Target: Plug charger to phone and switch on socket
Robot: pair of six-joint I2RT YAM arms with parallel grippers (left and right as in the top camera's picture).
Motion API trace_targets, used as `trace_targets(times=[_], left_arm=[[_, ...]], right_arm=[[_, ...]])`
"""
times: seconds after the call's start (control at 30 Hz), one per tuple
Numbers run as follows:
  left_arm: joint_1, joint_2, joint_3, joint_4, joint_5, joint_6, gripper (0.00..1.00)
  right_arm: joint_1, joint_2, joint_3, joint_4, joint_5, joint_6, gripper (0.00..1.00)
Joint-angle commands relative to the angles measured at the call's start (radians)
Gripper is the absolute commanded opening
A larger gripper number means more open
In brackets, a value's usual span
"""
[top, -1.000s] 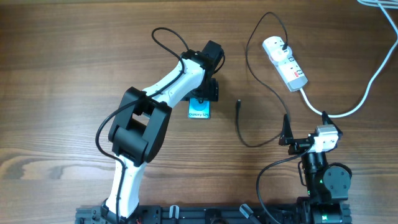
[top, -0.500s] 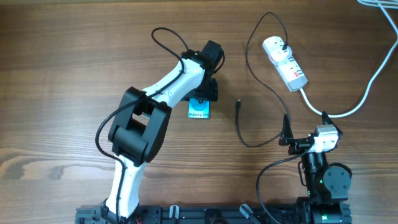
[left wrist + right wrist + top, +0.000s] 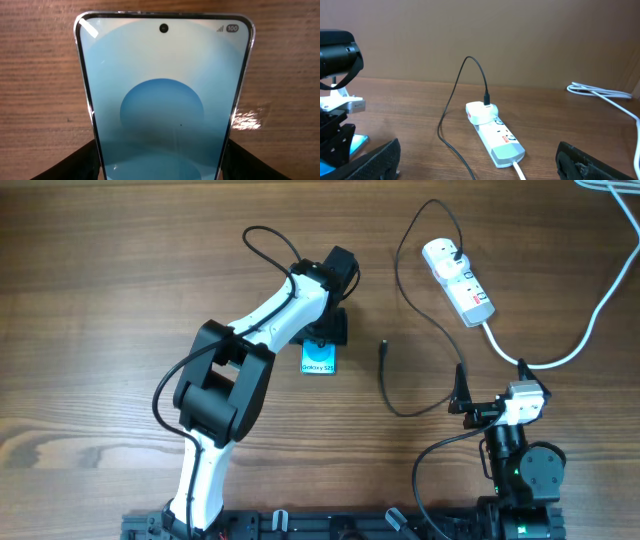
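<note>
The phone, cyan screen up with a white text strip at its near end, lies on the wooden table. My left gripper is over its far end, shut on the phone's sides; in the left wrist view the phone sits between both fingers. The charger's black plug tip lies free on the table right of the phone. Its cable runs to a white adapter in the socket, which also shows in the right wrist view. My right gripper is open and empty.
The socket's thick white cord curves off to the back right corner, and also shows in the right wrist view. The black charger cable loops across the table between the phone and my right arm. Bare wood lies to the left.
My left gripper and the phone in it have shifted slightly to the left. The right arm, the charger and the socket have not moved.
</note>
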Motion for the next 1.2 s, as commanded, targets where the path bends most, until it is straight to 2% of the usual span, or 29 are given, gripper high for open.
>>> trace_targets(times=[0.0,0.33,0.67,0.83,1.0,1.1,1.17], left_arm=[[0.005,-0.060,-0.019,-0.015,-0.013,-0.003,0.69],[0.007,-0.159,-0.018,-0.022,0.094,-0.005,0.68],[0.006,-0.171,-0.022,-0.019,0.095,-0.006,0.70],[0.005,-0.171,-0.063,0.023,0.095,-0.006,0.71],[0.005,-0.171,-0.164,0.128,0.095,-0.006,0.73],[0.005,-0.171,-0.212,0.177,0.095,-0.006,0.76],[0.005,-0.171,-0.233,0.208,0.095,-0.006,0.85]], right_arm=[[0.000,0.000,-0.001,0.002,-0.004,-0.005,1.00],[0.000,0.000,-0.001,0.002,-0.004,-0.005,1.00],[0.000,0.000,-0.001,0.002,-0.004,-0.005,1.00],[0.000,0.000,-0.001,0.002,-0.004,-0.005,1.00],[0.000,0.000,-0.001,0.002,-0.004,-0.005,1.00],[0.000,0.000,-0.001,0.002,-0.004,-0.005,1.00],[0.000,0.000,-0.001,0.002,-0.003,-0.005,1.00]])
